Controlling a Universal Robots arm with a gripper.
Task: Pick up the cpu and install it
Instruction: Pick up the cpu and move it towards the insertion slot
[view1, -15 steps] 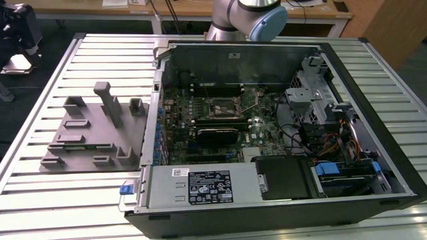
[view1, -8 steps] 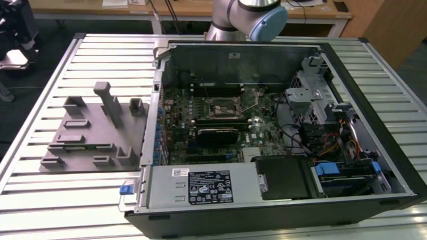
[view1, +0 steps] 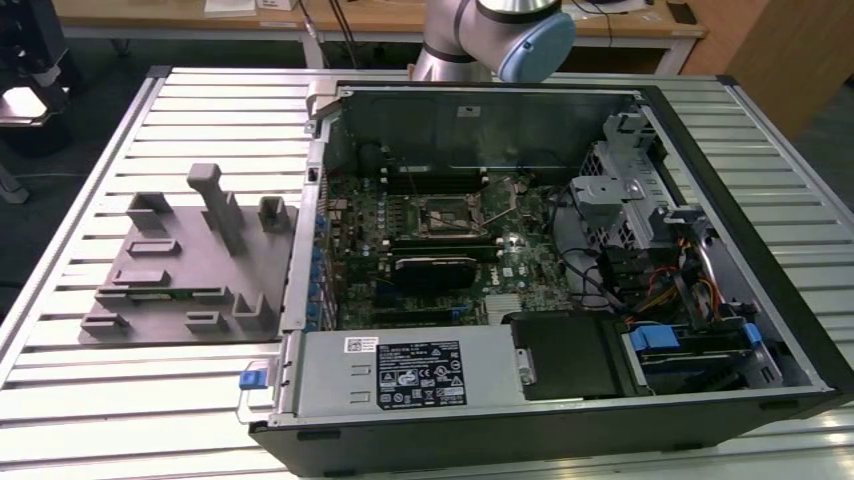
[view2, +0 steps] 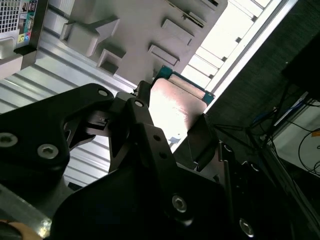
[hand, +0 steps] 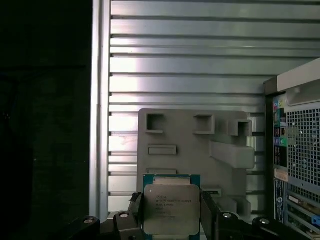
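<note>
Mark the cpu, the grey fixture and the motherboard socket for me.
cpu (hand: 171, 209): first wrist view, middle of its metal top.
grey fixture (view1: 200, 270): exterior view, bare flat base.
socket (view1: 445, 212): exterior view, centre of its frame.

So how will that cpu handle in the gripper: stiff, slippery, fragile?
Probably stiff: the cpu sits flat, pinched at its edges by the gripper. Its metal top looks smooth and shiny, so likely slippery. It is thin and small, so probably light.
</note>
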